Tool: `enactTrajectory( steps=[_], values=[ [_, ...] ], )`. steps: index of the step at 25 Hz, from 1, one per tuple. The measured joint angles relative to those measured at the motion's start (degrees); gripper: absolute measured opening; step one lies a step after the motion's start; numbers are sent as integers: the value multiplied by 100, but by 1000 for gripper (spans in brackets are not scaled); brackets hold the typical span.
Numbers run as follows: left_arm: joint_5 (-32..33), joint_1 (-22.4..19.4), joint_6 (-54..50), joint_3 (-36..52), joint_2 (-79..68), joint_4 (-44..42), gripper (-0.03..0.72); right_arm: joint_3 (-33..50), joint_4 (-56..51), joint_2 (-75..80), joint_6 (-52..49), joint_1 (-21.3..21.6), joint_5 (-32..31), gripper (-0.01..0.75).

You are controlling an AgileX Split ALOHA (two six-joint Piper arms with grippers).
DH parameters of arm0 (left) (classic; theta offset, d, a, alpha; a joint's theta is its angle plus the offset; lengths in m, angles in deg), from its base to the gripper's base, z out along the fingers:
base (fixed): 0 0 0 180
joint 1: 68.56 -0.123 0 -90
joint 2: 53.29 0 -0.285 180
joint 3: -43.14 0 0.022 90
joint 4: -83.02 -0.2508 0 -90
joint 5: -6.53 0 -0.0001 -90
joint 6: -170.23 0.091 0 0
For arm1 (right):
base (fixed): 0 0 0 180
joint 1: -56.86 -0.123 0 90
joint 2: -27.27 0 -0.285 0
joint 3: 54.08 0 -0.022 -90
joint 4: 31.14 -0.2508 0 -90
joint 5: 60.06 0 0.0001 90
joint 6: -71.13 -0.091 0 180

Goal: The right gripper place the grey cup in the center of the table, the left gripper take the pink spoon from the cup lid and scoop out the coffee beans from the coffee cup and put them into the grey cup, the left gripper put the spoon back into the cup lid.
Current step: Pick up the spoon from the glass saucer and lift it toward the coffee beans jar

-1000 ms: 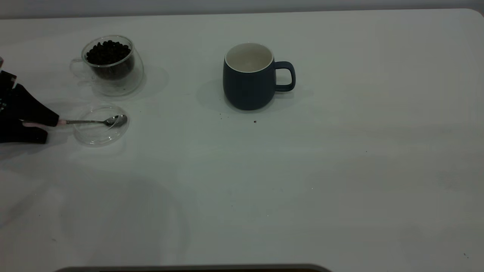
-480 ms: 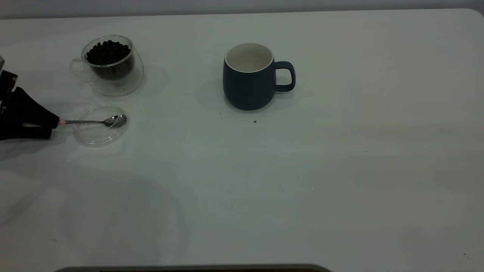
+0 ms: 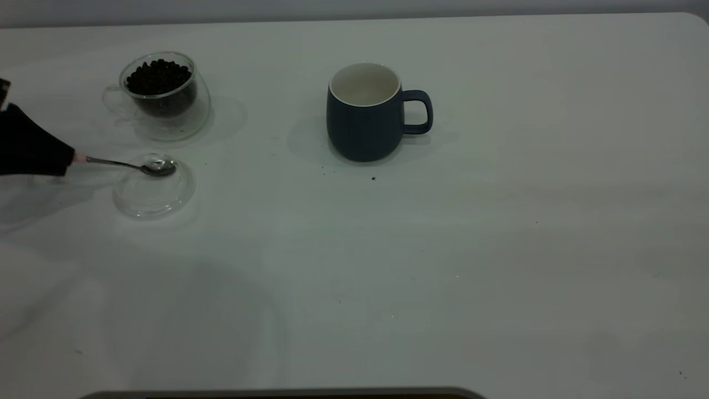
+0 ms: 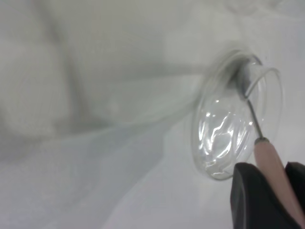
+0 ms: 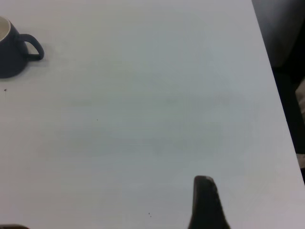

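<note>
Lifted since the earlier frames: pink spoon (image 3: 124, 164), handle end raised at the exterior view's left edge, shaft now sloping down to a bowl just over or touching the far rim of the cup lid (image 3: 154, 188). Left gripper (image 3: 65, 160) clamped on the pink handle, confirmed from the left wrist view, handle (image 4: 272, 164) pinched between dark fingers (image 4: 252, 195). Cup lid nudged slightly rightward on the tabletop (image 3: 498, 249). Grey cup (image 3: 365, 113) upright near centre, inside white and apparently empty. Coffee cup (image 3: 160, 94) behind the lid, coffee beans (image 3: 158, 76) heaped to the rim. Right gripper (image 5: 206, 202) off to the side, well apart from the grey cup; fingers open. Judged: placement step done, spoon pickup under way, scooping not yet begun. Risk noted: dragging the lid further.
</note>
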Motion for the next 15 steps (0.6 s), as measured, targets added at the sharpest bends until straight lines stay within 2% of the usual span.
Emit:
enactTrajectory(
  steps=[9,15],
  values=[
    [277,0,-195,0,111,-45,168,0,0,0,0,0,0,531],
    [344,0,-195,0,111,-51,119,0,0,0,0,0,0,531]
  ],
)
